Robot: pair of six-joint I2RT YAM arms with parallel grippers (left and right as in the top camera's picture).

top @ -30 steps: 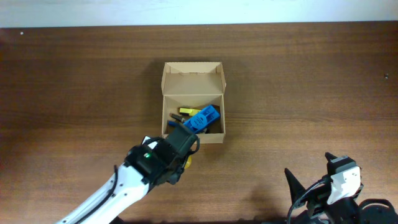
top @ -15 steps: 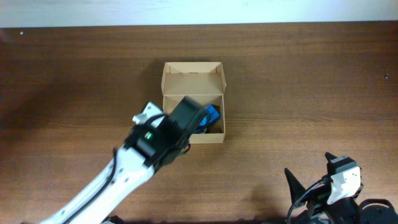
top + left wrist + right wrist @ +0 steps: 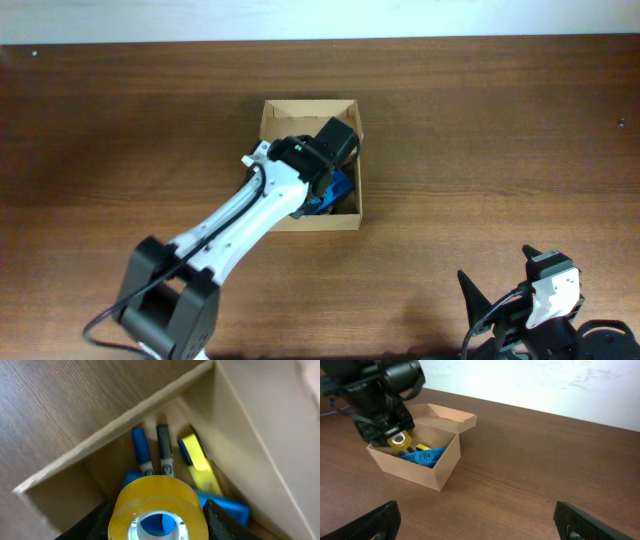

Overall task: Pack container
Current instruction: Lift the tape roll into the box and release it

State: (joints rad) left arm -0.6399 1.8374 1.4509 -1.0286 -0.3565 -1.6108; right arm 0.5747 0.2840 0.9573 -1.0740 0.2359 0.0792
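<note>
The tan cardboard container (image 3: pixel 350 205) stands open at the table's middle, flap lid (image 3: pixel 310 112) folded back; it also shows in the right wrist view (image 3: pixel 445 462). My left gripper (image 3: pixel 159 522) is shut on a yellow tape roll (image 3: pixel 159 507) and holds it over the box's inside (image 3: pixel 398 440). In the box lie a blue marker (image 3: pixel 141 450), a black marker (image 3: pixel 164 450), a yellow highlighter (image 3: pixel 200 465) and a flat blue plastic object (image 3: pixel 225 505). My right gripper (image 3: pixel 475 520) is open and empty at the table's near right, far from the box.
The left arm (image 3: pixel 230 225) stretches from the near left over the box's front wall. Brown wooden table (image 3: pixel 500 150) surrounds the box. A pale wall (image 3: pixel 545 380) lies beyond the far edge.
My left gripper has carried the yellow tape roll from in front of the box level over its front wall, now above the inside. The right arm has not moved.
</note>
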